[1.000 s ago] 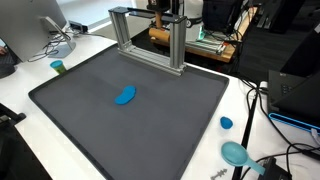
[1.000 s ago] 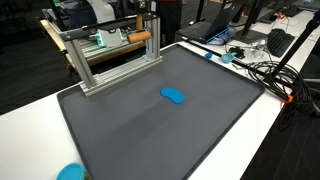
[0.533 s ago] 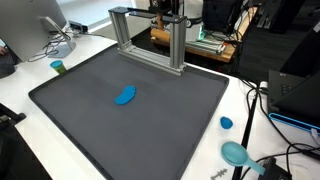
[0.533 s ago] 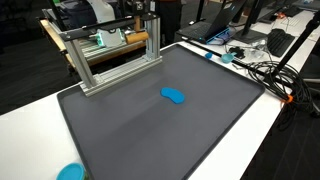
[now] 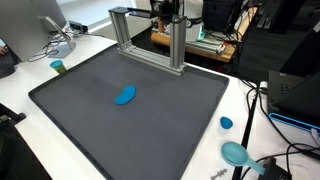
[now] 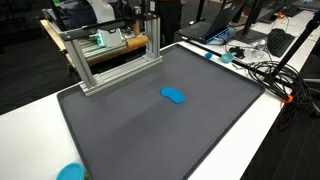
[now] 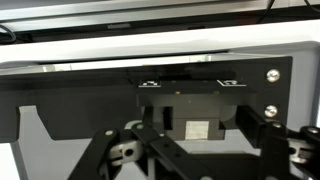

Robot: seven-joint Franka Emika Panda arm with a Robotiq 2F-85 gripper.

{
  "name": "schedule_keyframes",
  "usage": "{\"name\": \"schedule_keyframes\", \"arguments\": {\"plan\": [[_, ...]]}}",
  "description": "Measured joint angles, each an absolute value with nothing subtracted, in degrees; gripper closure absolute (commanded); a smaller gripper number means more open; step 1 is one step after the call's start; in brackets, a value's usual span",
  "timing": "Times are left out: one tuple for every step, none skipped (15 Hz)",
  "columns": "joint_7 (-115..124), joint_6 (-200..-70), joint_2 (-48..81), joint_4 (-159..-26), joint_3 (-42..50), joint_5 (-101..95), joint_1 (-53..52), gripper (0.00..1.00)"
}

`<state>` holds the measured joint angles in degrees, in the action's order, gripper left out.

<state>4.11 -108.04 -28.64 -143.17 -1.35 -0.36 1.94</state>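
Note:
A flat blue oval piece [image 5: 125, 96] [image 6: 173, 95] lies alone near the middle of the black mat [image 5: 150, 125] [image 6: 150, 130]. My gripper [image 5: 166, 12] [image 6: 150, 12] hangs far from it, at the top bar of the aluminium frame [image 5: 150, 35] [image 6: 110, 55] on the mat's back edge. In the wrist view my gripper [image 7: 190, 162] has its fingers [image 7: 118, 150] spread well apart, so it is open. Between them I see a dark block with a pale label [image 7: 190, 128]. Whether the fingers touch it I cannot tell.
A small blue cap [image 5: 226, 123] and a teal scoop [image 5: 235, 153] [image 6: 70, 172] lie on the white table off the mat. A small green cup [image 5: 57, 67] stands by a monitor [image 5: 45, 30]. Cables [image 6: 262, 72] and equipment crowd the table's side.
The gripper has shifted only slightly at the frame's top bar. The blue piece has not moved.

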Motion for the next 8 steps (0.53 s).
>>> {"name": "schedule_keyframes", "arguments": {"plan": [[4.0, -108.0, -29.0, -143.3, -1.3, -0.4, 1.9, 0.00], [4.0, -108.0, -29.3, -143.4, -1.3, -0.4, 1.9, 0.00], [4.0, -108.0, -29.7, -143.5, -1.2, -0.4, 1.9, 0.00], [4.0, -108.0, -30.1, -143.5, -1.0, -0.4, 2.0, 0.00], [4.0, -108.0, -30.6, -143.5, -0.6, -0.4, 2.0, 0.00], [3.9, -108.0, -31.2, -143.4, -0.1, -0.4, 2.1, 0.00], [3.8, -108.0, -32.0, -143.4, 0.5, -0.4, 2.1, 0.00], [3.5, -108.0, -32.9, -143.3, 1.2, -0.2, 2.2, 0.00]]}}
